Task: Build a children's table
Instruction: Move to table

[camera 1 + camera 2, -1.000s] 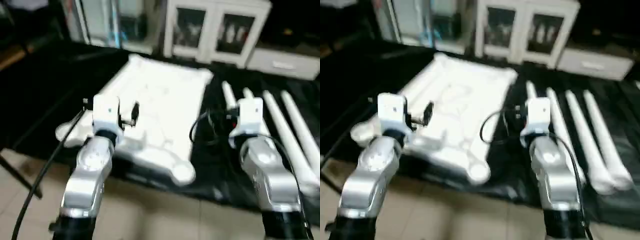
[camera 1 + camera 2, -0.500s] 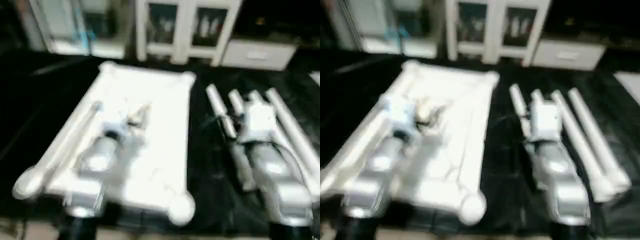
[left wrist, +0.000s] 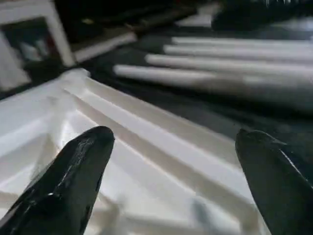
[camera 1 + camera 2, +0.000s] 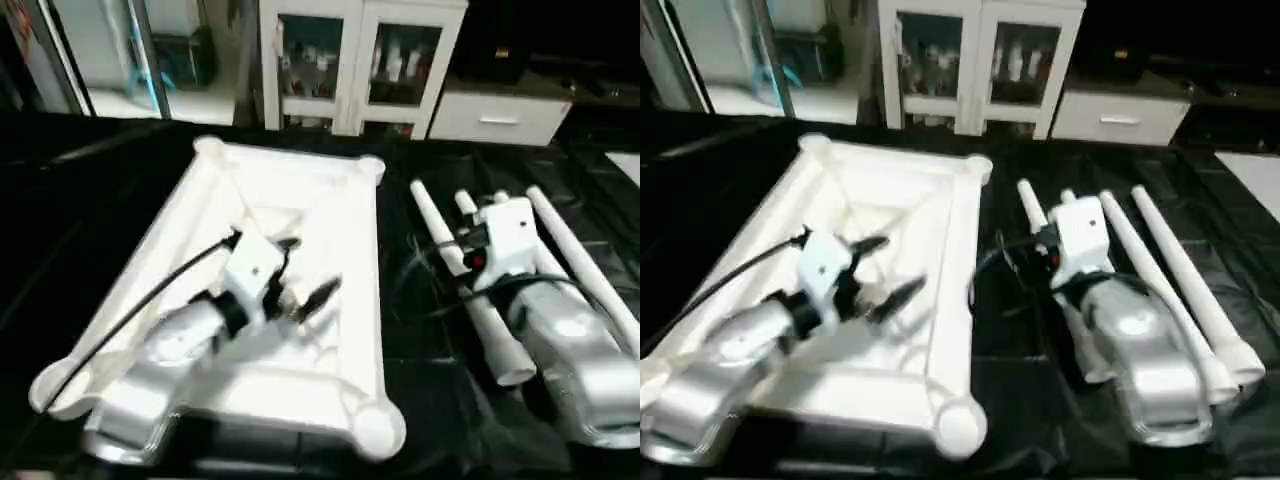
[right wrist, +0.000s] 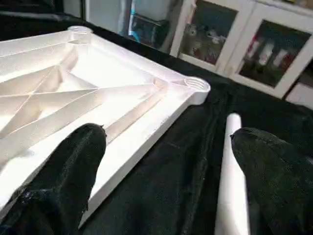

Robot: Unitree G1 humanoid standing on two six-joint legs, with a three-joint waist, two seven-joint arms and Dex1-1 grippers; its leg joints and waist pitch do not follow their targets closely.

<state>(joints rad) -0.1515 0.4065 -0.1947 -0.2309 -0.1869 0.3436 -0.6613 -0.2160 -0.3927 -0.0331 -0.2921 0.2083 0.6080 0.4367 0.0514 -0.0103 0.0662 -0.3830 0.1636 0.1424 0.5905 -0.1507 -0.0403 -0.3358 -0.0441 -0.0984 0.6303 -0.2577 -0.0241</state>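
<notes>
The children's table top lies upside down on the black cloth, its X-ribs facing up and round sockets at the corners. Several white legs lie side by side to its right. My left gripper hovers open over the middle of the ribbed underside, pointing right toward the legs, and holds nothing. The left wrist view has its fingertips wide apart above a rib. My right gripper is open and empty above the leg nearest the top's right edge.
The work table is draped in black. Behind it stand a white cabinet with glass doors and a low white drawer unit. A black cable runs from my left wrist across the top's left side.
The camera has turned right and moved closer, so the whole picture shifted. Relative to the top, my left gripper has gone from its near edge to over its middle, turning right. Both grippers stay open.
</notes>
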